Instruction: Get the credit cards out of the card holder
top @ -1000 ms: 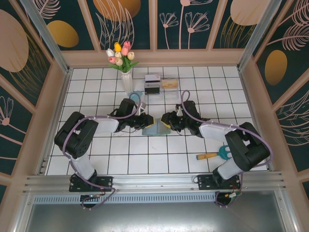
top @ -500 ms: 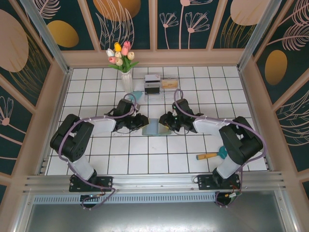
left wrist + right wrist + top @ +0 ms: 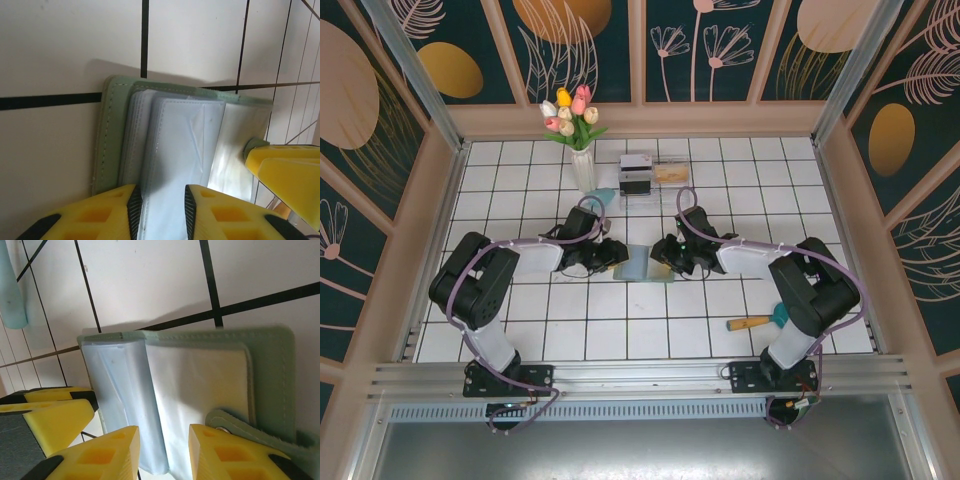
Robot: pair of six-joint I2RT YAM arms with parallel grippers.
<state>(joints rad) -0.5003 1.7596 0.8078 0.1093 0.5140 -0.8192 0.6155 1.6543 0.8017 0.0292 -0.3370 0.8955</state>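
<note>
The opened card holder (image 3: 642,265) lies flat, long axis running from left hand (image 3: 619,256) to right hand (image 3: 661,263). Each straddles its clear sleeves (image 3: 180,145); pinching or loose, I cannot tell.

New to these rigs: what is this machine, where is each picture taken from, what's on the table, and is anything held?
Two robot arms are bolted at the near edge of a tiled table. One picture looks down from above and behind them; the other two come from cameras on the wrists, so the yellow blocks there are the arm's own fingers. Between the left gripper and right gripper a green wallet lies open, its clear card pockets facing up. Each gripper's fingers sit astride the pockets; whether they pinch is unclear. Behind stand a vase of tulips and a clear box; a wooden-handled tool lies by the right arm.
</note>
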